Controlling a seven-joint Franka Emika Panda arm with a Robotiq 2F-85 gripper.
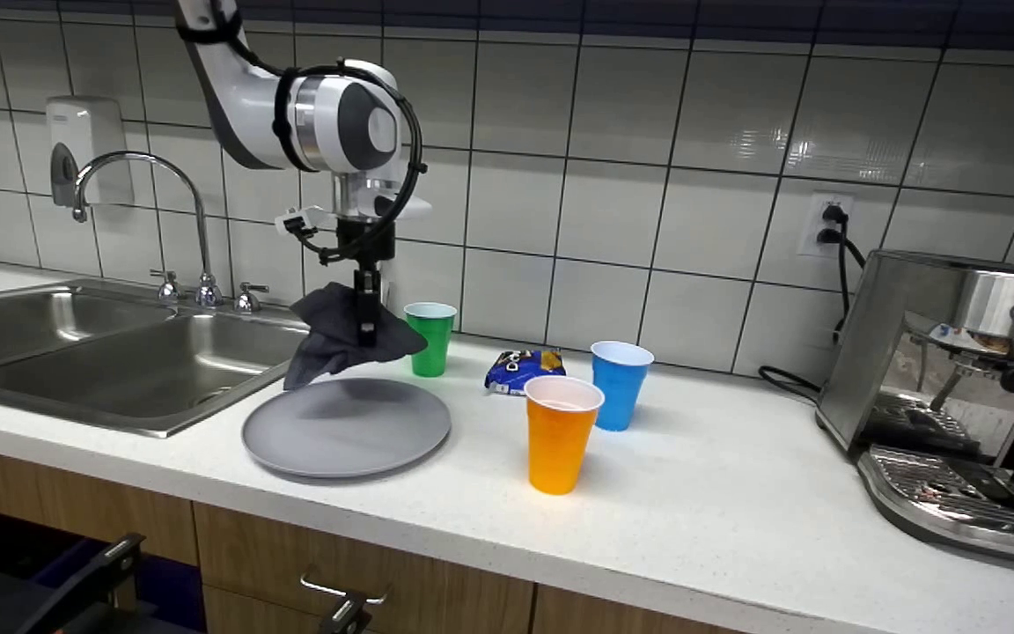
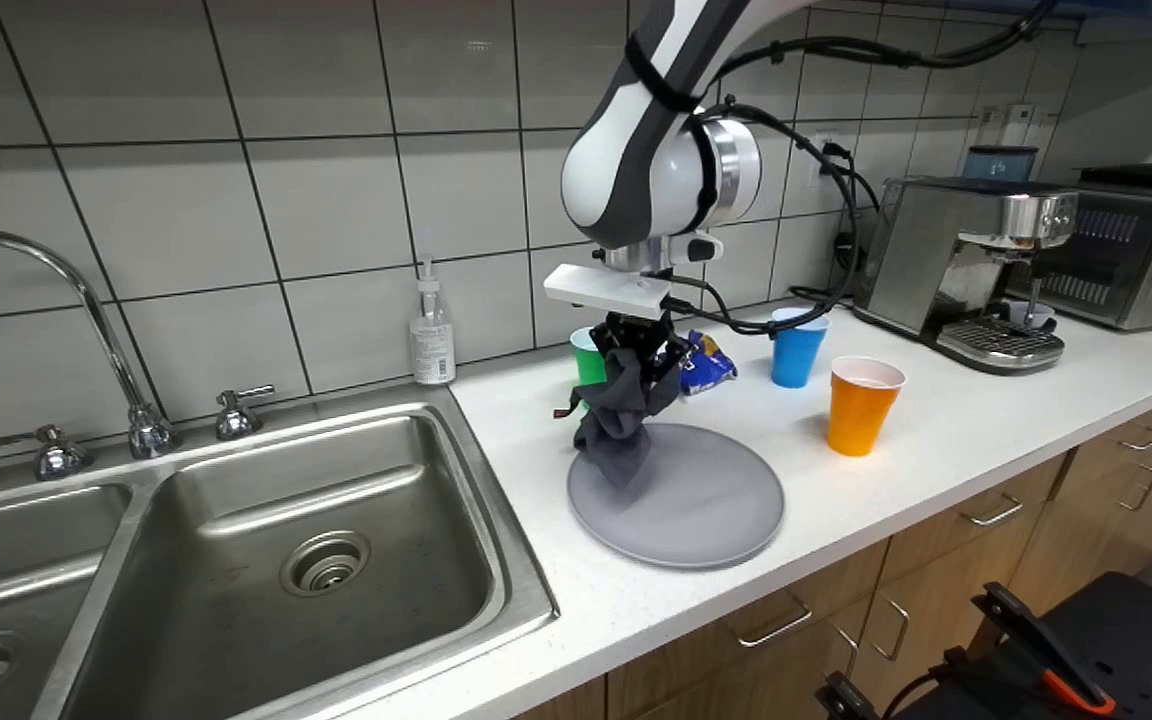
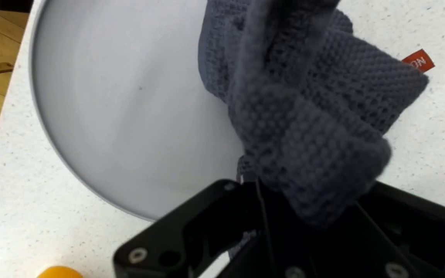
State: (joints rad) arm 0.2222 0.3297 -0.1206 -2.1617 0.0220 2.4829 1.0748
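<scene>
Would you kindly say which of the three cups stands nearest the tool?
The green cup, partly hidden behind the dark cloth the tool grips; the orange cup and blue cup stand farther off.

White capitals, seemingly O and N, stand on the small red rectangular tag (image 3: 419, 61) at the edge of the dark grey textured cloth (image 3: 311, 131); their order is unclear. The shiny blue-and-orange packet (image 1: 525, 371) carries white lettering too blurred to read, and the print on the white rectangular label (image 2: 434, 358) of the clear plastic pump bottle (image 2: 431, 332) is too small to make out.
</scene>
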